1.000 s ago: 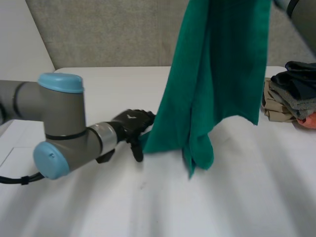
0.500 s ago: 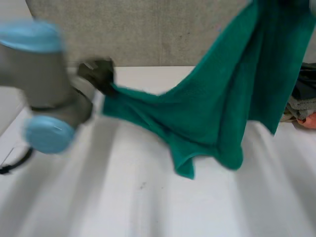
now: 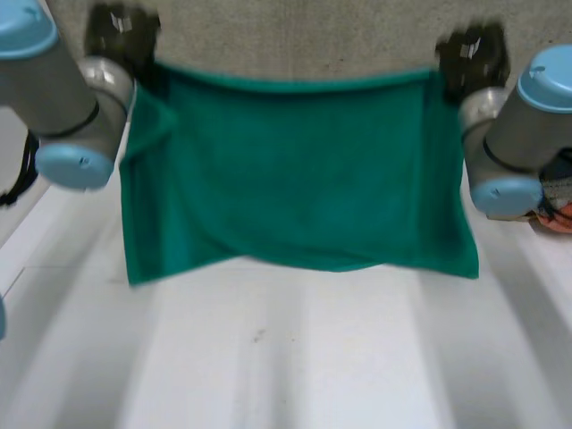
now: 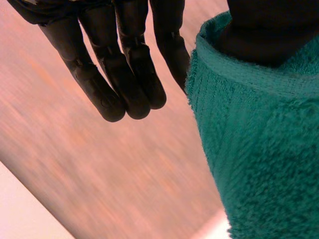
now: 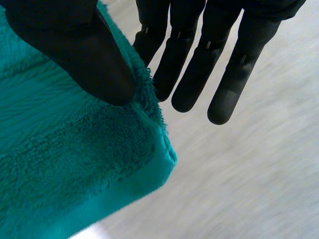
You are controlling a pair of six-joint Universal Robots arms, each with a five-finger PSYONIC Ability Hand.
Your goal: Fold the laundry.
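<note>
Count: one green towel (image 3: 295, 179), two hands, two arms. You have the towel lifted and stretched flat between the hands. It hangs over the white table (image 3: 295, 375) with its lower edge slack and uneven.

- At 10 o'clock, the left hand (image 3: 121, 31) grasps one top corner.
- At 2 o'clock, the right hand (image 3: 469, 54) grasps the other.
- Left wrist view: thumb (image 4: 269, 30) pressed into the terry hem, fingers (image 4: 119, 74) straight beside the cloth.
- Right wrist view: same grip, thumb (image 5: 75, 45) on the corner, fingers (image 5: 187, 74) straight.
- At 3 o'clock, one heap of other laundry (image 3: 559, 210) lies behind the right arm (image 3: 527, 125).
</note>
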